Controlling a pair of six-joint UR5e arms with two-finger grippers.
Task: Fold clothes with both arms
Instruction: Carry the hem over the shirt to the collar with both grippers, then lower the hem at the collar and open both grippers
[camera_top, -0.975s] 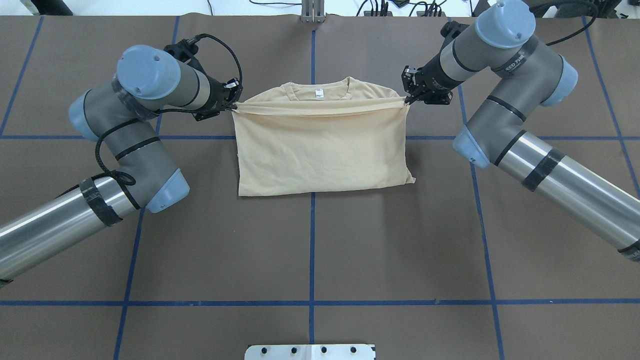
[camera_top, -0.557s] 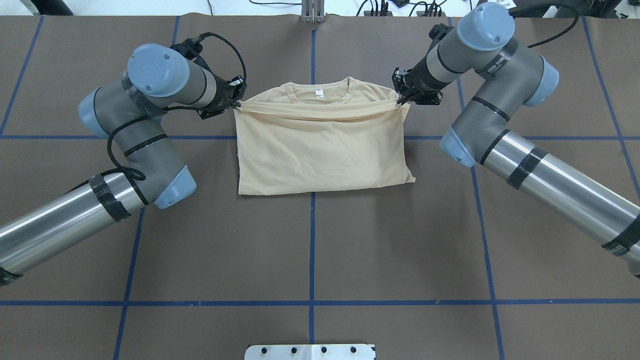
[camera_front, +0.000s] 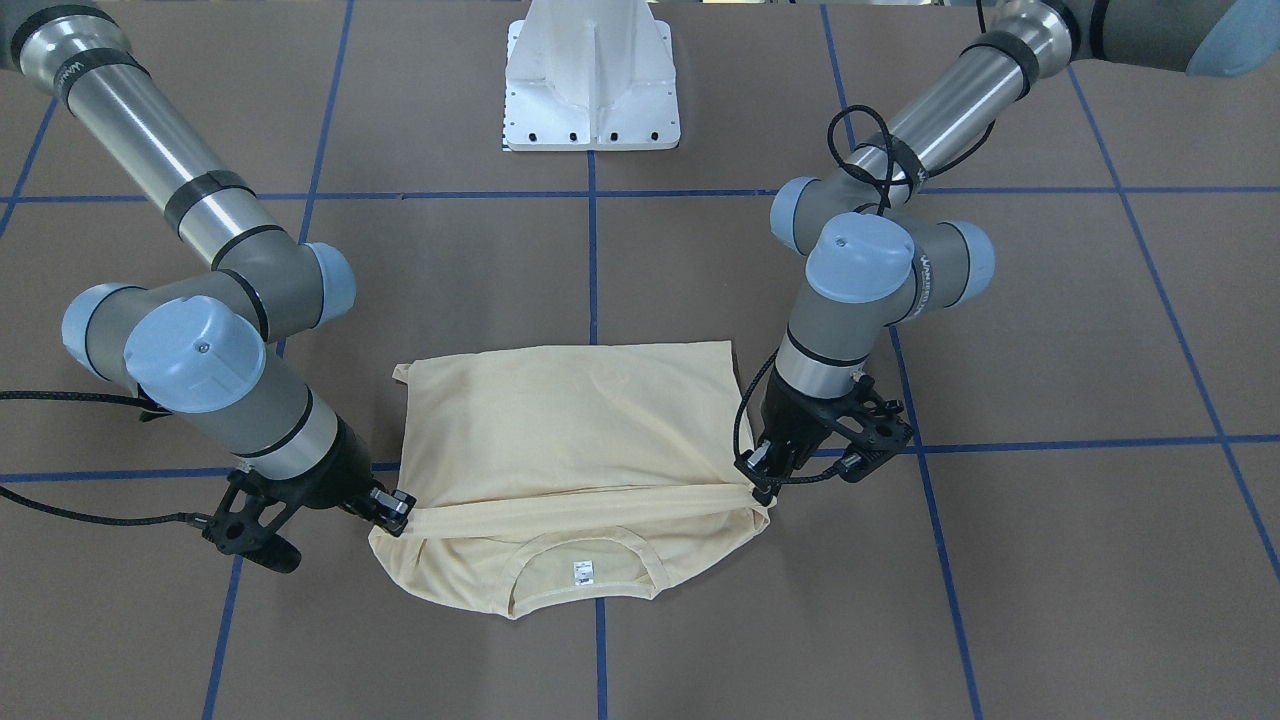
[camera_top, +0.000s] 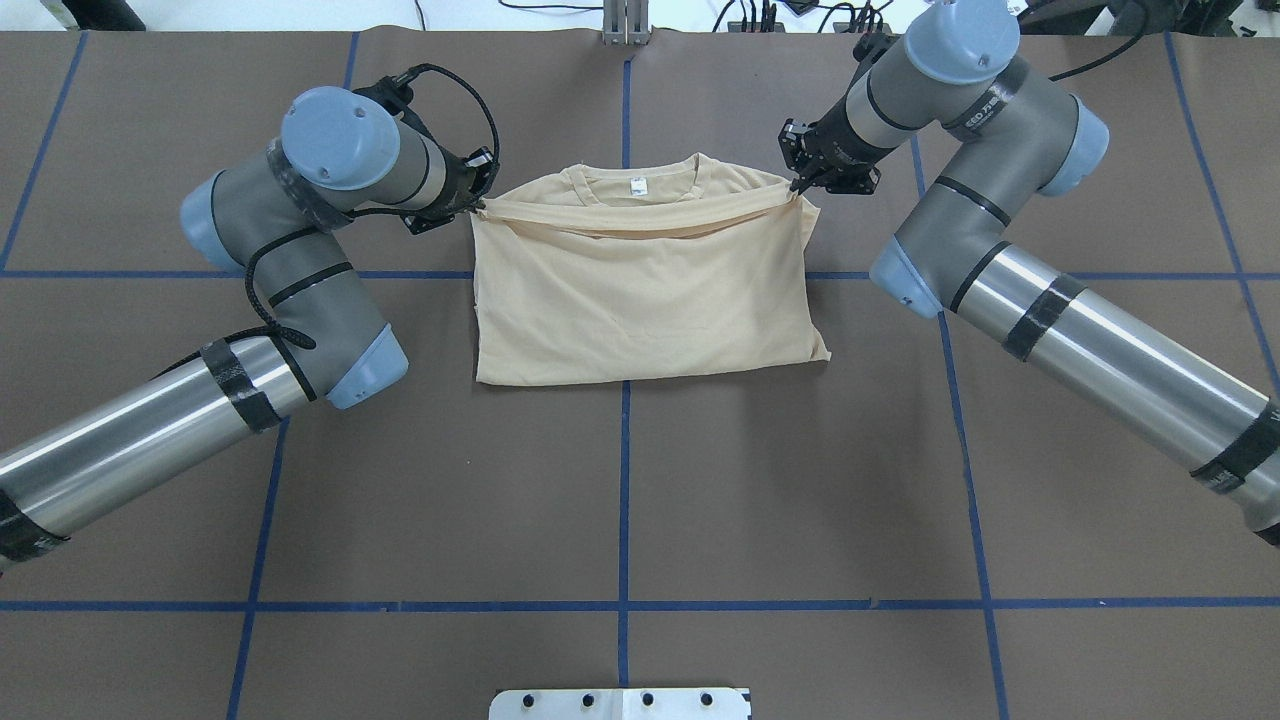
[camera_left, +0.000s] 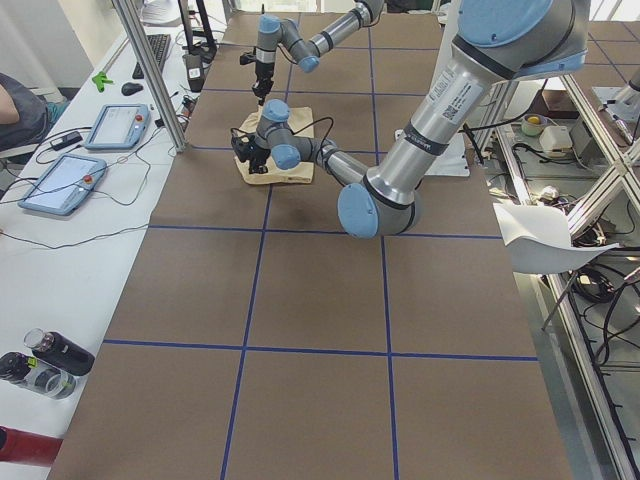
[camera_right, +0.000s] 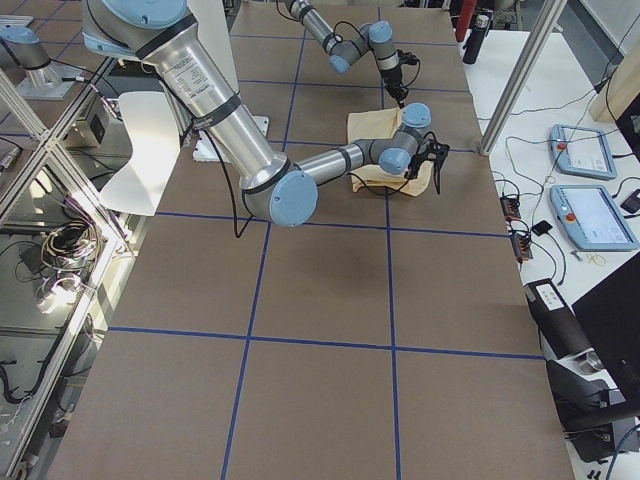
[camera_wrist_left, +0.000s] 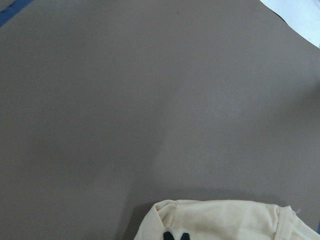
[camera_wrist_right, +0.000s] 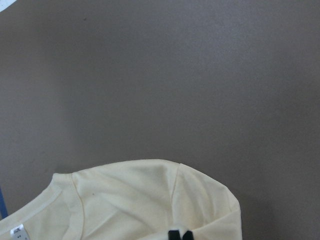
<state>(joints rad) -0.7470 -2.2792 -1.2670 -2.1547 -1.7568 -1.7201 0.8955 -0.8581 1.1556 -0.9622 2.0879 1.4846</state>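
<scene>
The cream-yellow shirt (camera_top: 640, 300) lies on the brown table, its lower half folded up over the body, the print hidden. The white neck label (camera_top: 635, 186) shows at the far collar. My left gripper (camera_top: 478, 205) is shut on the folded edge's left corner, by the shoulder. My right gripper (camera_top: 797, 190) is shut on the right corner. The held edge hangs slightly slack between them. In the front-facing view the shirt (camera_front: 570, 420) has my left gripper (camera_front: 757, 487) on its right and my right gripper (camera_front: 400, 510) on its left. Both wrist views show shirt cloth (camera_wrist_left: 215, 220) (camera_wrist_right: 150, 200) at the fingertips.
The white pedestal base (camera_top: 620, 703) stands at the near table edge, which is the far edge in the front-facing view (camera_front: 592, 80). Blue tape lines (camera_top: 625, 500) grid the brown cover. A side table with tablets (camera_left: 60, 180) and bottles (camera_left: 50, 355) runs along the far side.
Both grippers have moved inward and slightly toward the collar, still holding the folded edge. The edge between them has gone from taut to slightly slack.
</scene>
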